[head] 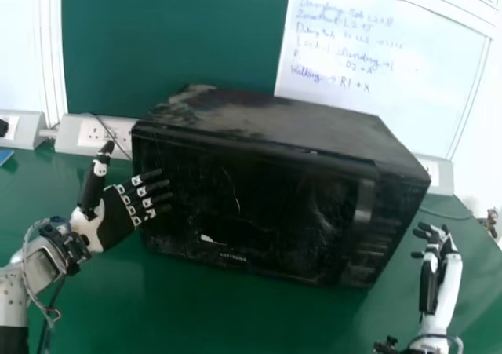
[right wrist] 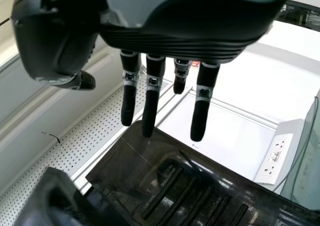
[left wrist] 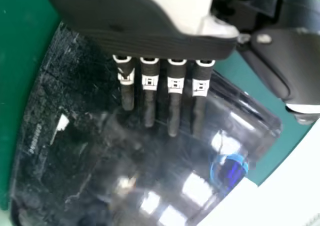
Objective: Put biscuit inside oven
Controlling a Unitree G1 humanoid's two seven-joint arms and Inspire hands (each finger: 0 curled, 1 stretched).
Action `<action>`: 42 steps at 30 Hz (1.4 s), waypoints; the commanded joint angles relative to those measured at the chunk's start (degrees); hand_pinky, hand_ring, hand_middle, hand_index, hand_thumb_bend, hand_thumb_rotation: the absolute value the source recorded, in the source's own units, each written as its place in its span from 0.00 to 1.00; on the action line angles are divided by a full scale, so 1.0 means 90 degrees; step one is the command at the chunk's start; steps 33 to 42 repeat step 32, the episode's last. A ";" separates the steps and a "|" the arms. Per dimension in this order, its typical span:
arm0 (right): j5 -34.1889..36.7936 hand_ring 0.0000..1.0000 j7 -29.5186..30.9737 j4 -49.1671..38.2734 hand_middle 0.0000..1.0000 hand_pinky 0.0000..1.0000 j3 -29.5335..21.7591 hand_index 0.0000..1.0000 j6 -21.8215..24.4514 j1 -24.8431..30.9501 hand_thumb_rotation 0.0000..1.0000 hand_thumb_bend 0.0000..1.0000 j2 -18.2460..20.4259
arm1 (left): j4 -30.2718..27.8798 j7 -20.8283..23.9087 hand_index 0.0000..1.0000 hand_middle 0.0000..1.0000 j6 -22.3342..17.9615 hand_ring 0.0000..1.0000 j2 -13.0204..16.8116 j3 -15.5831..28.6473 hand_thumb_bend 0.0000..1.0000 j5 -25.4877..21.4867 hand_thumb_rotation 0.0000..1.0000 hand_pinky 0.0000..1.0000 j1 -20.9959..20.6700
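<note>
Your left hand (head: 118,219) has its straight fingers spread before the left part of the microwave oven (head: 267,205); your right hand (head: 441,253), fingers extended and apart, is near its right end. Your oven sits on the green desk (head: 196,311), black, door shut, scuffed in front, its top patchy grey.

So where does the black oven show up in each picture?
Head view: the oven sits mid-picture on the green table.
Left wrist view: its dark front lies beyond the left hand.
Right wrist view: part of it lies past the right hand.
Landmark: the pale mark on its front, shared by head and left wrist views.
</note>
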 commanded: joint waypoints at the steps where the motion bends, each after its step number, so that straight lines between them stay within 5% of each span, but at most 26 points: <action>1: 0.0038 0.57 0.0005 0.0026 0.63 0.48 0.0001 0.68 -0.0038 0.0003 0.25 0.52 0.0023 | 0.0174 0.0153 0.85 0.87 -0.0072 0.87 -0.0237 -0.0106 0.57 0.0171 0.00 0.84 -0.0278; 10: -0.0037 0.57 0.0009 -0.0040 0.63 0.48 0.0055 0.68 0.0031 0.0005 0.27 0.52 0.0032 | 0.0591 0.0573 0.87 0.86 -0.0155 0.85 -0.1047 -0.0186 0.72 0.0697 0.00 0.80 -0.0709; 18: 0.0018 0.56 0.0034 -0.0125 0.63 0.46 0.0112 0.68 0.0136 0.0001 0.26 0.52 0.0098 | 0.0820 0.0415 0.85 0.83 -0.0245 0.82 -0.1084 -0.0136 0.74 0.0853 0.00 0.78 -0.0839; 23: 0.0004 0.56 0.0058 -0.0243 0.63 0.46 0.0163 0.68 0.0259 0.0052 0.27 0.53 0.0176 | 0.0512 0.0158 0.81 0.83 -0.0067 0.82 -0.0785 -0.0119 0.75 0.0839 0.00 0.78 -0.0709; 32: -0.0091 0.56 0.0020 -0.0406 0.64 0.47 0.0313 0.68 0.0371 0.0066 0.27 0.53 0.0330 | -0.0270 -0.1517 0.70 0.72 -0.0215 0.72 0.0449 0.0531 0.61 0.0624 0.04 0.70 0.0217; 42: -0.0091 0.56 0.0020 -0.0406 0.64 0.47 0.0313 0.68 0.0371 0.0066 0.27 0.53 0.0330 | -0.0270 -0.1517 0.70 0.72 -0.0215 0.72 0.0449 0.0531 0.61 0.0624 0.04 0.70 0.0217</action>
